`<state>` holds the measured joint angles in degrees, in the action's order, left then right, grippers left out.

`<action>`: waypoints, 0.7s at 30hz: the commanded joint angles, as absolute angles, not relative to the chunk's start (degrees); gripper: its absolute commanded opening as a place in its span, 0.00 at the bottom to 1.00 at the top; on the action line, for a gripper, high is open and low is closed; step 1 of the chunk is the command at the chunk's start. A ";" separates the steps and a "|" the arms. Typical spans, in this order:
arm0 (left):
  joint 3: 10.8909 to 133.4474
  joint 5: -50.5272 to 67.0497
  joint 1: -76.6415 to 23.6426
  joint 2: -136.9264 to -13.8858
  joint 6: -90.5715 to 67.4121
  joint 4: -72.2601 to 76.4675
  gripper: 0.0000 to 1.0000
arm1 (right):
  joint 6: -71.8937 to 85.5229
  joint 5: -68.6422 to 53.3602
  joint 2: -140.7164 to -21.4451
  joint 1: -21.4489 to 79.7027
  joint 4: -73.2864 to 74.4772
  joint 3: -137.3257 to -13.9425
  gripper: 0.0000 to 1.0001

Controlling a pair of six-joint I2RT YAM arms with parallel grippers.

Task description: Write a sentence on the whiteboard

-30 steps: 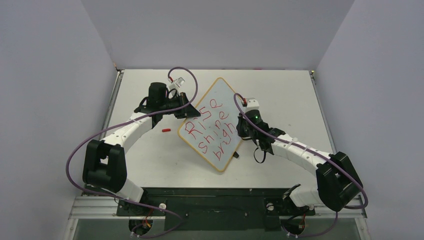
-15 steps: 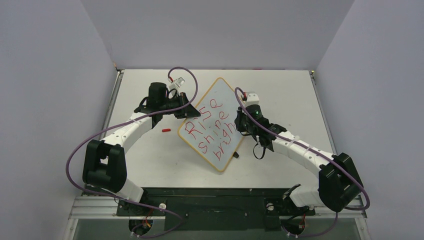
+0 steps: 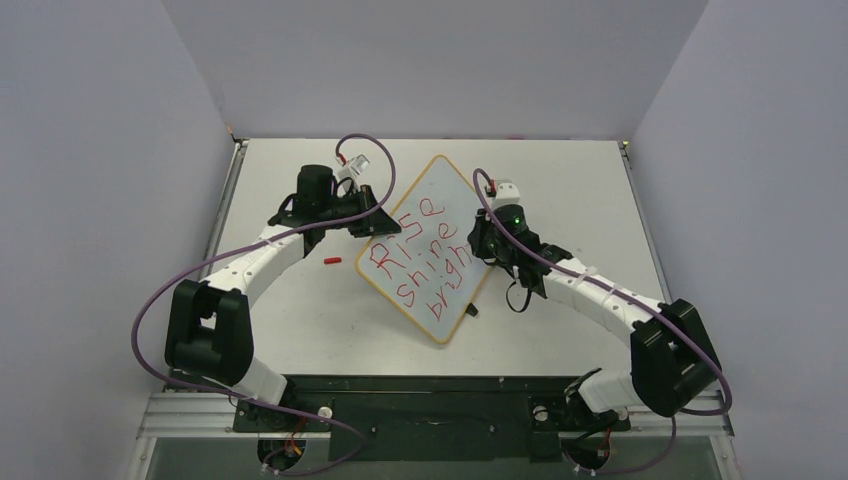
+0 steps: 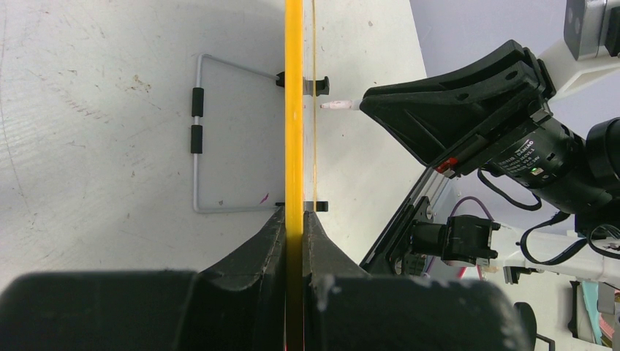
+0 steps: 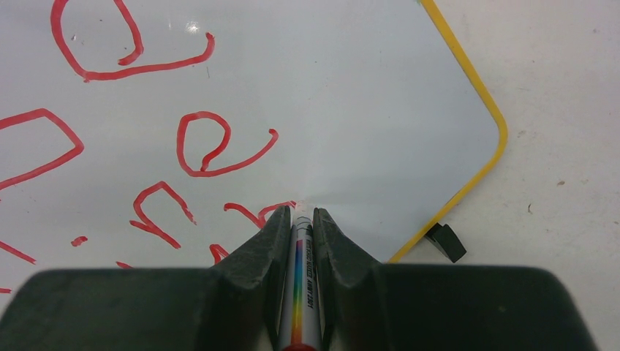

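Observation:
The whiteboard (image 3: 430, 240), white with a thin orange-yellow frame, lies turned like a diamond mid-table and bears red words "Rise", "shine" and "brigh". My left gripper (image 3: 372, 222) is shut on its left edge; in the left wrist view (image 4: 294, 219) the yellow frame (image 4: 294, 110) runs edge-on between the jaws. My right gripper (image 3: 480, 240) is shut on a white marker (image 5: 300, 292) with a rainbow stripe. Its tip hovers just off the board (image 5: 351, 95) by the end of a red stroke, near the right corner. A black clip (image 5: 446, 242) sits on the board's edge.
A small red marker cap (image 3: 332, 261) lies on the table left of the board. A wire stand (image 4: 197, 131) with black clips shows behind the board in the left wrist view. Grey walls enclose the table on three sides.
My right gripper has moved a little up and left along the board with the marker. The left arm and the board have stayed still.

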<state>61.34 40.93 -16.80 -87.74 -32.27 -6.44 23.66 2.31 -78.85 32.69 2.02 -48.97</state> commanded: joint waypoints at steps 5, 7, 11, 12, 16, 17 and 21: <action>62.19 41.22 -16.62 -85.02 -30.53 -2.02 0.00 | 24.54 0.49 -80.39 31.67 -2.38 -51.68 0.00; 62.30 41.22 -16.61 -85.29 -30.57 -2.02 0.00 | 24.75 0.47 -81.01 31.31 -2.72 -51.99 0.00; 62.24 41.27 -16.61 -85.27 -30.52 -2.02 0.00 | 25.30 -0.74 -82.43 30.48 -3.76 -52.07 0.00; 62.23 41.21 -16.61 -85.21 -30.55 -2.04 0.00 | 25.40 -1.04 -82.66 30.23 -4.02 -52.10 0.00; 62.23 41.18 -16.61 -85.23 -30.54 -2.02 0.00 | 25.74 -1.39 -84.22 29.51 -4.53 -52.94 0.00; 62.25 41.20 -16.61 -85.24 -30.57 -2.02 0.00 | 25.73 -1.40 -84.52 29.34 -4.64 -53.53 0.00; 62.21 41.30 -16.61 -85.35 -30.62 -2.02 0.00 | 25.71 -1.64 -85.94 28.75 -4.66 -55.19 0.00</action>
